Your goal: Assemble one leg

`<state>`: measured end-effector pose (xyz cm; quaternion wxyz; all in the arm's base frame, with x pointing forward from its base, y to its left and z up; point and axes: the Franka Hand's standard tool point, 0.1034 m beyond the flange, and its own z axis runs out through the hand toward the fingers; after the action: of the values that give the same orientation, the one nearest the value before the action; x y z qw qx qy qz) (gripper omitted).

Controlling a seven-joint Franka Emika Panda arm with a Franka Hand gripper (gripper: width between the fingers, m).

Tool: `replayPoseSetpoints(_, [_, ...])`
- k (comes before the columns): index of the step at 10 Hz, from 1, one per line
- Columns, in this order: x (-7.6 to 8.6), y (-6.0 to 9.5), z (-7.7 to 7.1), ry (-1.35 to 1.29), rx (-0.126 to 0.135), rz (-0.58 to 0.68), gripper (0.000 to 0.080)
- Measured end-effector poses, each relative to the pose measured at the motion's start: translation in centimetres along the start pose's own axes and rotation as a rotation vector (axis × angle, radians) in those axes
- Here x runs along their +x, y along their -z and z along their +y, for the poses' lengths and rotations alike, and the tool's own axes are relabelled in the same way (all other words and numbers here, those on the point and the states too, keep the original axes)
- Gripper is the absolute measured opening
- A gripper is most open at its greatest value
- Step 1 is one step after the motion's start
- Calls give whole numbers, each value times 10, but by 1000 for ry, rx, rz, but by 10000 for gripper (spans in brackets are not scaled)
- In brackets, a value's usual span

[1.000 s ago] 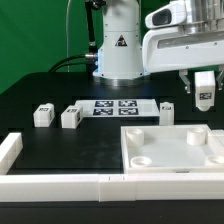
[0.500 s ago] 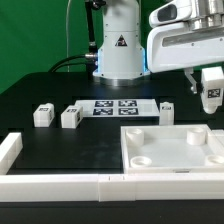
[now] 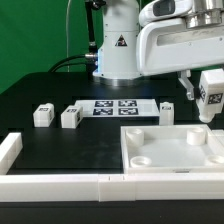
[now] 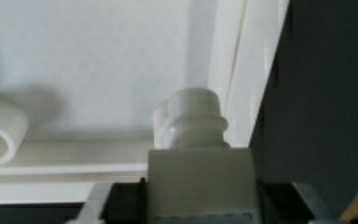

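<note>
My gripper (image 3: 209, 82) is shut on a leg (image 3: 211, 96), a small white block with a black-and-white tag, and holds it in the air over the near right corner of the large white square panel (image 3: 170, 150). In the wrist view the held leg (image 4: 197, 150) points its rounded peg end down toward the panel (image 4: 87, 60), near a round corner socket (image 4: 2, 125). Three more legs lie on the table: two (image 3: 42, 115) (image 3: 70, 116) at the exterior view's left and one (image 3: 167, 111) behind the panel.
The marker board (image 3: 115, 107) lies in front of the robot base (image 3: 118, 55). Long white bars (image 3: 60, 184) run along the table's front edge, with a short one (image 3: 9, 150) at the exterior view's left.
My gripper has carried the leg toward the exterior camera, over the panel's near right corner.
</note>
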<state>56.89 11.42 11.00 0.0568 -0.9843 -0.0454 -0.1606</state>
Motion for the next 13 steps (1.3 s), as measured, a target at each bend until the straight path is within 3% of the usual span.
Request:
replayPoseSetpoints(1, [-3,-1,0,4,-1,4,291])
replayPoseSetpoints(4, [0,-3,5,22,-25,177,291])
replayPoseSetpoints(9, [25,-20,4,103,-23,177,291])
replayPoseSetpoints(13, [21,-37,9,99,-25,165,291])
